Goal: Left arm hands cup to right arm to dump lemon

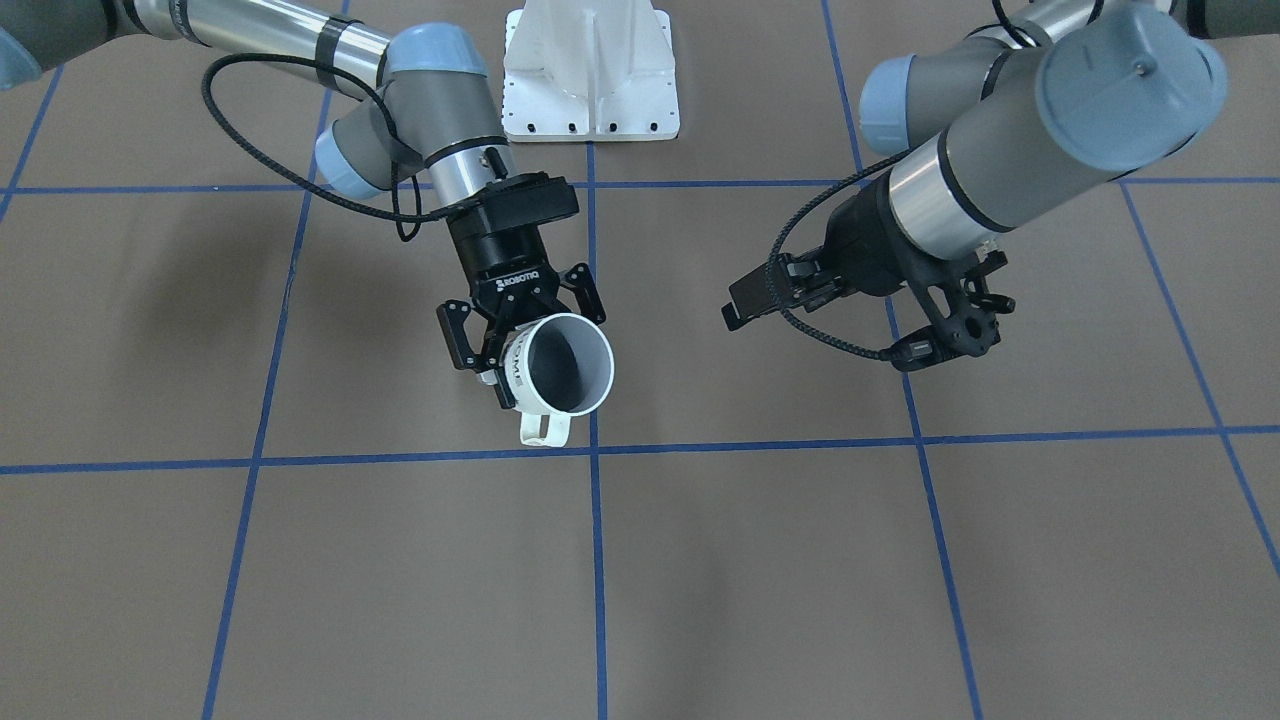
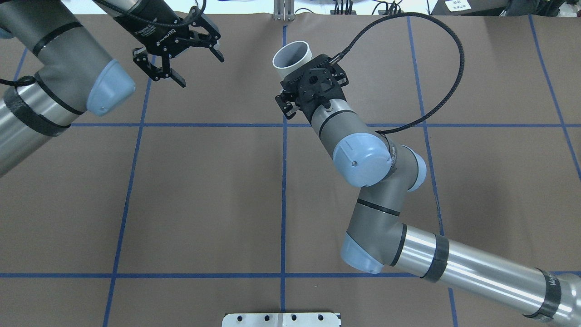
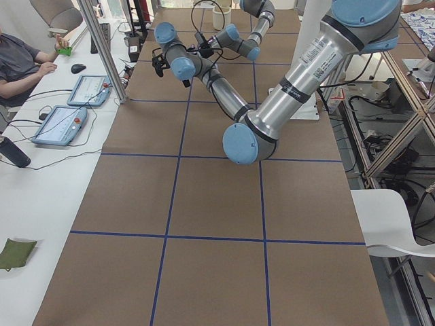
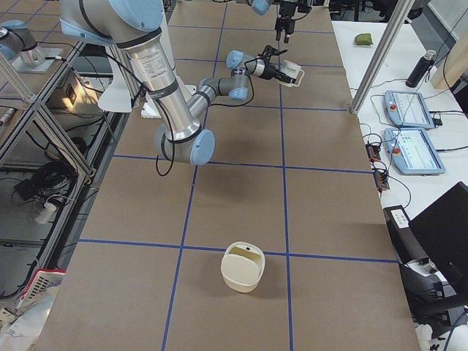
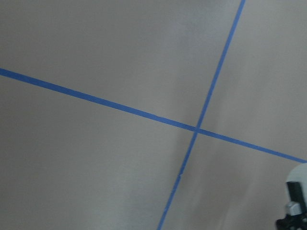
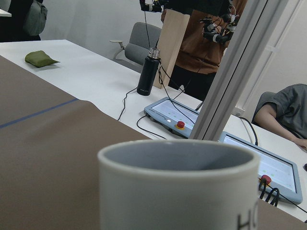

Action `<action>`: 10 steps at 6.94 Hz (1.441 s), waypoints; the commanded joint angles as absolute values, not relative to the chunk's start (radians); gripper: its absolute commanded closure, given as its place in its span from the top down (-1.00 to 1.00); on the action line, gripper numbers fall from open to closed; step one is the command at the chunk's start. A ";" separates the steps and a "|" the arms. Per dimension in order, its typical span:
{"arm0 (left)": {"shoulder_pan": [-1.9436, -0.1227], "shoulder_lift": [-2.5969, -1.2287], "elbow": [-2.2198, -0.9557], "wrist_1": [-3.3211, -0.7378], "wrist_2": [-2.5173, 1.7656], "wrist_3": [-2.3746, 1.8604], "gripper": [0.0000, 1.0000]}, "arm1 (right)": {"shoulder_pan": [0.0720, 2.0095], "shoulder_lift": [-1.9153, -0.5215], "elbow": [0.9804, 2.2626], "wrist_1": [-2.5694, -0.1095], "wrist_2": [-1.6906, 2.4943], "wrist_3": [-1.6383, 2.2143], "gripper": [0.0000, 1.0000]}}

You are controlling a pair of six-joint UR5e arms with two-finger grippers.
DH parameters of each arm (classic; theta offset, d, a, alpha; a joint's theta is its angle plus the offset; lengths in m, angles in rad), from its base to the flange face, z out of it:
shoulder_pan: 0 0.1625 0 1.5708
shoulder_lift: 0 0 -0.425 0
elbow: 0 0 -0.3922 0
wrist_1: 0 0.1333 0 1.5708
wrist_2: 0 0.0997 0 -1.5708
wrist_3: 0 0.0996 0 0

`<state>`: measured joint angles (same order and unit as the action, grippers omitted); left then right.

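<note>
The cup (image 1: 560, 365) is a white mug with a dark grey inside, and my right gripper (image 1: 525, 335) is shut on it above the table. It lies tipped on its side, mouth toward the front-facing camera and handle hanging down. The overhead view shows the cup (image 2: 292, 54) sticking out beyond the right gripper (image 2: 302, 68). The right wrist view shows the cup's rim (image 6: 177, 158) and the start of its black lettering. My left gripper (image 2: 199, 70) hangs open and empty well to the side of the cup; it also shows as the left gripper (image 1: 745, 305). No lemon shows in any view.
The brown table (image 1: 400, 580) carries a blue tape grid. The white base plate (image 1: 590, 80) stands between the arms. A cream tub (image 4: 243, 267) sits near the table's right end. Beyond the far edge a side table holds tablets (image 6: 170, 112) and a black bottle (image 6: 147, 76), with people there.
</note>
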<state>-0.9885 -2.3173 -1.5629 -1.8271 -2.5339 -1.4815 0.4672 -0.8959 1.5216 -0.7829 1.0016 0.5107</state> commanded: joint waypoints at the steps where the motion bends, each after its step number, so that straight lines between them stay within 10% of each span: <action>1: -0.970 -2.356 -1.500 -1.916 -2.530 -1.568 0.93 | 0.439 -0.848 1.470 -0.796 0.959 0.505 -0.39; 3: -0.965 -2.365 -1.499 -1.916 -2.530 -1.572 0.20 | 0.411 -0.847 1.473 -0.810 0.904 0.497 -0.29; 10: -0.928 -2.375 -1.496 -1.916 -2.526 -1.572 0.03 | 0.357 -0.842 1.485 -0.821 0.819 0.499 -0.27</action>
